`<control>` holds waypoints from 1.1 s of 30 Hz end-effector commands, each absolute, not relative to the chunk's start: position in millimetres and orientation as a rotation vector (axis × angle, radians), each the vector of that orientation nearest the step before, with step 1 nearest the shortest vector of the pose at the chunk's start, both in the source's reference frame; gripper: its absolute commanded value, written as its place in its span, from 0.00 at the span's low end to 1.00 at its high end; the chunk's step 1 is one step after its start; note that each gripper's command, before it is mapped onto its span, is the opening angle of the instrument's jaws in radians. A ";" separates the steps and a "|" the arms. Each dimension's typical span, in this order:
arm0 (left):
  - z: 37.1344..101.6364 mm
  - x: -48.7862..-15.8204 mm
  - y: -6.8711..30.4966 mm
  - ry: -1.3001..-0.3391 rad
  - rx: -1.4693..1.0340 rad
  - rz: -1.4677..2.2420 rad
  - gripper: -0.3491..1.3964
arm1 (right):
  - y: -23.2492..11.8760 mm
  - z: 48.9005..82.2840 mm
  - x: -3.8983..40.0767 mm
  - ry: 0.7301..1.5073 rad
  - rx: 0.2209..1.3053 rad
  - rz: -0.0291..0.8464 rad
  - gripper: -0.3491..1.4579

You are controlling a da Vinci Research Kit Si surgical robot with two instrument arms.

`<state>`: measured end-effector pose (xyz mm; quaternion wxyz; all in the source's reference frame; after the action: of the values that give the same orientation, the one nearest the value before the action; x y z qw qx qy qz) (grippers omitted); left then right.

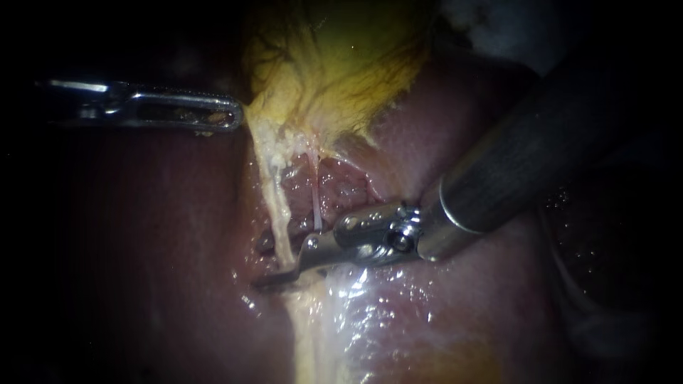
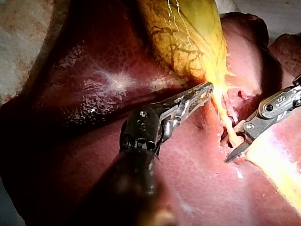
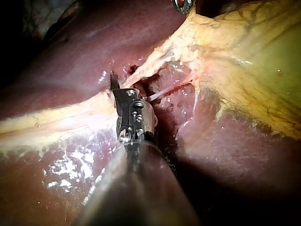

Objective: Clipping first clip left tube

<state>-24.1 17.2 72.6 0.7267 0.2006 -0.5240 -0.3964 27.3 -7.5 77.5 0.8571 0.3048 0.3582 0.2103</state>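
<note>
The left tube [image 1: 274,188] runs as a pale yellow cord from the neck of the gallbladder [image 1: 341,57] down across the liver [image 1: 163,235]. Its long axis is near upright in the endoscope view, and the right instrument [image 1: 284,267] lies across it almost at a right angle, low on the cord. That instrument's pincer stands narrowly open. The left wrist view shows the cord in the gap between the jaws, with one jaw tip reaching past it; whether both jaws press on it I cannot tell. The thinner right tube [image 1: 314,192] lies just beside the left one, on the shaft's side, and seems to pass behind the pincer near its hinge, outside the gap. The left instrument [image 1: 231,117] is well apart, up at the gallbladder's neck, its pincer closed on the yellow tissue there, and the cord looks taut. No clip shows on the tube yet. The right instrument is much the nearer, and closing calls for the left tube alone to sit squarely in the gap.
</note>
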 end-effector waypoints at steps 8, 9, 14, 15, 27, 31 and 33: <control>72.6 -24.0 17.2 -1.155 0.443 -0.873 0.00 | -7.1 77.5 27.1 0.763 0.623 0.398 0.47; 72.6 -24.0 17.2 -1.155 0.443 -0.873 0.00 | -7.0 77.6 27.1 0.769 0.625 0.399 0.48; 72.6 -23.9 17.2 -1.155 0.443 -0.873 0.00 | -6.3 77.8 26.7 0.829 0.604 0.419 0.53; 72.6 -23.9 17.2 -1.155 0.444 -0.873 0.00 | -6.1 77.8 26.4 0.832 0.605 0.421 0.53; 72.5 -23.8 17.2 -1.156 0.444 -0.872 0.00 | -2.3 75.2 22.9 0.906 0.638 0.455 0.53; 72.5 -23.8 17.2 -1.156 0.444 -0.872 0.00 | -2.0 75.1 22.2 0.933 0.671 0.447 0.53; 72.5 -23.8 17.2 -1.156 0.444 -0.872 0.00 | -2.0 75.2 22.1 0.946 0.701 0.433 0.53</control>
<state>-23.8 17.2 72.5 0.7267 0.2015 -0.5242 -0.3956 22.0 -2.0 75.0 0.8023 0.3384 0.4506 0.1969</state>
